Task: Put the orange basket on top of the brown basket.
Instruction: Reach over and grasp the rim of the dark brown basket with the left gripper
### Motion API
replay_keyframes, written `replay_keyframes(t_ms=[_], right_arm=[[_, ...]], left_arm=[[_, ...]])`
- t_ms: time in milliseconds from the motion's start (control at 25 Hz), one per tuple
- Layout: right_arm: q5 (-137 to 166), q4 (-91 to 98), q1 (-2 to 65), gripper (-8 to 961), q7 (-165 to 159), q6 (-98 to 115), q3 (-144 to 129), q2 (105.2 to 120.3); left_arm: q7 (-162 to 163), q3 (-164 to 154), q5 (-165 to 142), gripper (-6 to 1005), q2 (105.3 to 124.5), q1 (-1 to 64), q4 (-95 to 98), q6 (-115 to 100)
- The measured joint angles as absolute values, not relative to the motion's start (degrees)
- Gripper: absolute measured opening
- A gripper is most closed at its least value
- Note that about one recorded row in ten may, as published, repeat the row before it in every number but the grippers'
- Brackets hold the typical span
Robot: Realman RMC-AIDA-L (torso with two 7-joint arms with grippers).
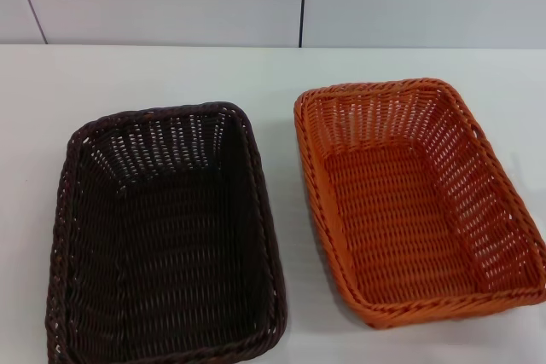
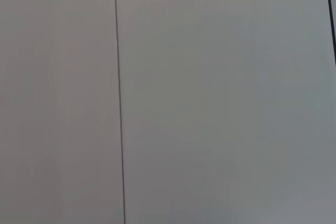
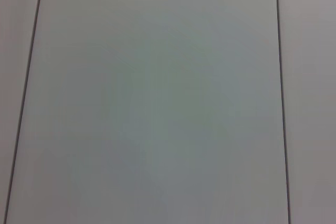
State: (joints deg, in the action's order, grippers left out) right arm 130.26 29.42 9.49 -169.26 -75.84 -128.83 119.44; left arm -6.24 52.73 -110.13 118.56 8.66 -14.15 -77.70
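The rectangular dark brown woven basket (image 1: 162,236) sits at the white desk's (image 1: 153,74) near left edge, the rectangular bright orange woven basket (image 1: 414,202) just beside it, right, both upright and empty, seemingly ready for stacking. Neither gripper shows; both are open.

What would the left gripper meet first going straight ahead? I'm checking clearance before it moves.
Probably the pale panelled wall: the left wrist view shows nothing else, though depth is unclear. The gripper itself is not visible.
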Motion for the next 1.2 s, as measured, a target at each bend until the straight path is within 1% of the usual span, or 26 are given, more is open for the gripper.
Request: replay_keyframes(t_ms=[360,400,440,480,520,560,600,680,720,760,800,840,920,960,1000,1040,1120,1200], right_arm=[[130.25,29.45,9.60,771,-169.27,-75.84,-128.83,119.44],[130.24,29.46,9.62,771,-169.27,-75.84,-128.83,119.44],[130.24,29.46,9.62,771,-169.27,-75.84,-128.83,119.44],[130.24,29.51,9.64,770,-169.28,-75.85,-128.83,119.44],[130.24,29.58,9.64,770,-169.27,-75.85,-128.83,119.44],[130.24,29.69,9.64,770,-169.28,-75.85,-128.83,119.44],[130.24,29.76,9.67,770,-169.28,-75.86,-128.83,119.44],[130.24,29.84,9.77,770,-169.28,-75.86,-128.82,119.44],[130.25,29.87,9.81,770,-169.28,-75.86,-128.83,119.44],[130.10,29.87,9.83,770,-169.28,-75.85,-128.83,119.43],[130.10,29.87,9.83,771,-169.28,-75.85,-128.83,119.43],[129.96,29.88,9.84,771,-169.28,-75.86,-128.83,119.44],[129.72,29.88,9.84,771,-169.28,-75.86,-128.81,119.43],[129.31,29.84,9.84,771,-169.28,-75.86,-128.59,119.43],[129.31,29.84,9.84,771,-169.28,-75.86,-128.59,119.43],[128.57,29.80,9.87,771,-169.28,-75.86,-128.56,119.44],[126.10,29.68,10.01,771,-169.28,-75.86,-128.59,119.41],[123.02,29.40,10.17,771,-169.28,-75.71,-128.67,119.37]], left_arm=[[-6.43,52.67,-110.17,681,118.52,8.36,-14.78,-77.41],[-7.21,52.37,-110.26,681,118.14,8.14,-16.28,-75.89],[-7.21,52.37,-110.26,681,118.14,8.14,-16.28,-75.89],[-8.31,52.12,-110.43,681,117.58,7.94,-17.95,-74.22],[-9.63,51.96,-110.75,681,116.78,7.79,-20.16,-72.25],[-11.16,52.11,-111.37,680,115.08,7.11,-23.99,-69.81],[-11.42,52.16,-111.63,680,114.41,6.66,-25.68,-69.10],[-11.92,52.91,-113.02,680,111.13,4.36,-33.67,-65.53],[-12.01,54.20,-114.71,680,108.57,2.37,-40.41,-61.66],[-12.03,55.95,-116.74,679,106.47,0.48,-46.15,-57.54],[-12.03,55.95,-116.74,679,106.47,0.48,-46.15,-57.54],[-12.04,57.82,-118.75,679,105.32,-0.90,-50.32,-54.00],[-12.05,62.01,-123.03,679,103.94,-3.65,-57.88,-45.70],[-12.05,67.87,-127.49,678,103.76,-6.91,-66.71,-34.12],[-12.05,67.87,-127.49,678,103.76,-6.91,-66.71,-34.12],[-12.05,71.63,-129.54,678,104.28,-8.46,-71.90,-26.55],[-12.12,79.62,-132.91,678,106.14,-10.61,-81.03,-9.22],[-13.69,87.06,-136.32,677,109.62,-11.69,-89.67,7.59]])
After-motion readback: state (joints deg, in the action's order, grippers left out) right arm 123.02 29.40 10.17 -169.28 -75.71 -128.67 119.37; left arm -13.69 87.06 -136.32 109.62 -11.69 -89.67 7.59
